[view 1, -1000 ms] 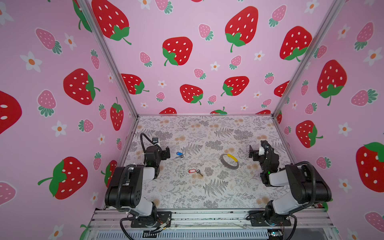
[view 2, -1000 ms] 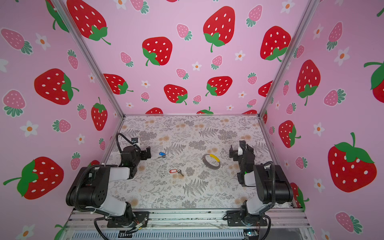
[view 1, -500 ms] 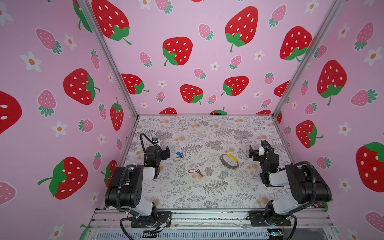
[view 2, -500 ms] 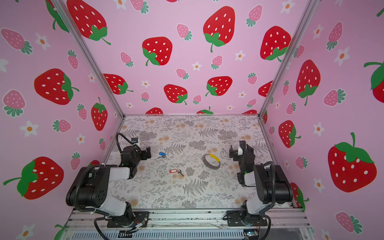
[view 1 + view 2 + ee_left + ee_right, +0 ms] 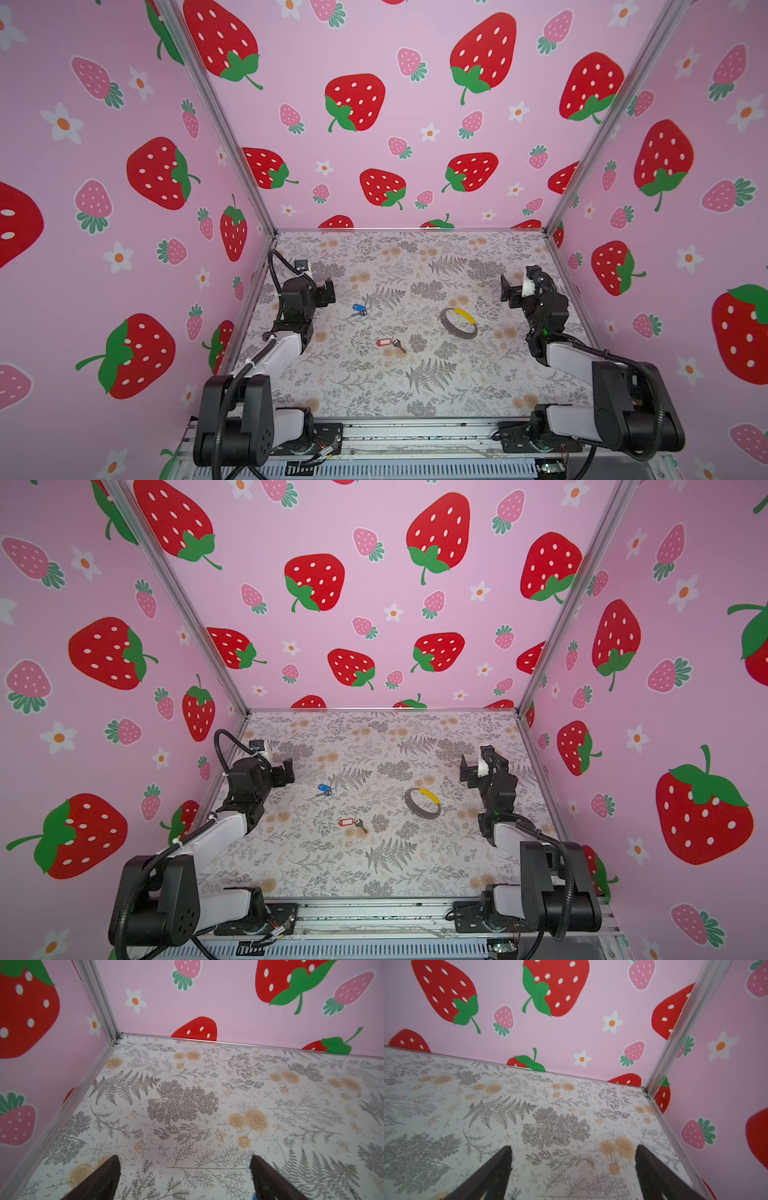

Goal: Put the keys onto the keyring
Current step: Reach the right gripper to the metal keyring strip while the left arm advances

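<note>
Both tools have risen since the earlier frames. At the left, the left tool [image 5: 325, 292] is held wide and empty. The blue-tagged key [image 5: 358, 308] and the red-tagged key [image 5: 388, 343] are laid apart on the tabletop [image 5: 374, 386]. The keyring [image 5: 464, 316] is laid near the right tool [image 5: 509, 291], which is likewise spread wide and empty.

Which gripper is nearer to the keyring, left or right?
Right. The right gripper hangs open just right of the keyring in both top views, apart from it. The left gripper, also open, is much farther off to its left, past the blue-tagged key.
</note>
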You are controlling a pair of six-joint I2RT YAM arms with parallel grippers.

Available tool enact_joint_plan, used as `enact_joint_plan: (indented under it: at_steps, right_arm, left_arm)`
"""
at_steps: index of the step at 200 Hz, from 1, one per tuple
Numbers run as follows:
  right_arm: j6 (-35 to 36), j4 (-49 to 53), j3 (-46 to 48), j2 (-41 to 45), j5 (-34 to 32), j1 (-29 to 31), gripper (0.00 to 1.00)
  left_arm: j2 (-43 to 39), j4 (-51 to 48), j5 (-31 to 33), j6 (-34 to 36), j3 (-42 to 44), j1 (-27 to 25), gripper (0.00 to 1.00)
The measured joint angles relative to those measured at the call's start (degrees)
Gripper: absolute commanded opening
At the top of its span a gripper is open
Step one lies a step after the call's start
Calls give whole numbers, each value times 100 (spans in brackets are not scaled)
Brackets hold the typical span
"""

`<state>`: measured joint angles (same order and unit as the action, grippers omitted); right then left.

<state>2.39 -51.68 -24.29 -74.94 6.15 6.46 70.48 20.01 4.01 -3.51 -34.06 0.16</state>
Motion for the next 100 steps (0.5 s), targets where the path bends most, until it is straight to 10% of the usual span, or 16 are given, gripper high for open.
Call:
enact_joint_plan:
  at_steps: [56, 100]
  right_arm:
    - [2240, 3185, -1803, -308, 1930, 824, 55]
    - [4105, 5477, -2422, -601, 2111, 1362, 49]
  left_arm:
    - [-883, -1547, -437, 227, -393, -890, 97]
    - [-568, -2037, -256, 634, -527, -1943, 96]
